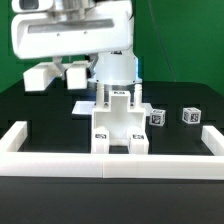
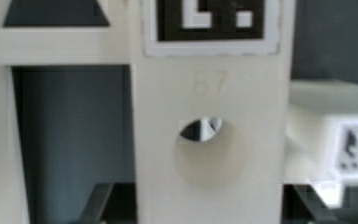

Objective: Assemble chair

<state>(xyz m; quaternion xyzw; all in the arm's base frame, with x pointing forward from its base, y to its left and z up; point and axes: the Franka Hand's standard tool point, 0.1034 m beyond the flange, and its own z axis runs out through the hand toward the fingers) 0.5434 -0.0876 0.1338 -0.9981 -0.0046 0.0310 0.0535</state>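
The partly built white chair point(image 1: 120, 128) stands upright at the table's front, against the border rail. My gripper point(image 1: 78, 71) holds a white chair part above and to the left of it. In the wrist view a white chair post point(image 2: 208, 150), with a round hole and a tag point(image 2: 218, 24) above it, fills the space between my gripper's point(image 2: 211, 200) dark fingers point(image 2: 115, 200). Both fingers lie against the post's sides, so the gripper looks shut on it. Two small tagged chair blocks point(image 1: 158, 117) point(image 1: 190, 115) lie on the exterior view's right.
A long low white border rail point(image 1: 110, 163) runs along the front with raised ends at both sides. A white chair part hangs from my gripper on the exterior view's left. The marker board point(image 1: 84, 106) lies behind the chair.
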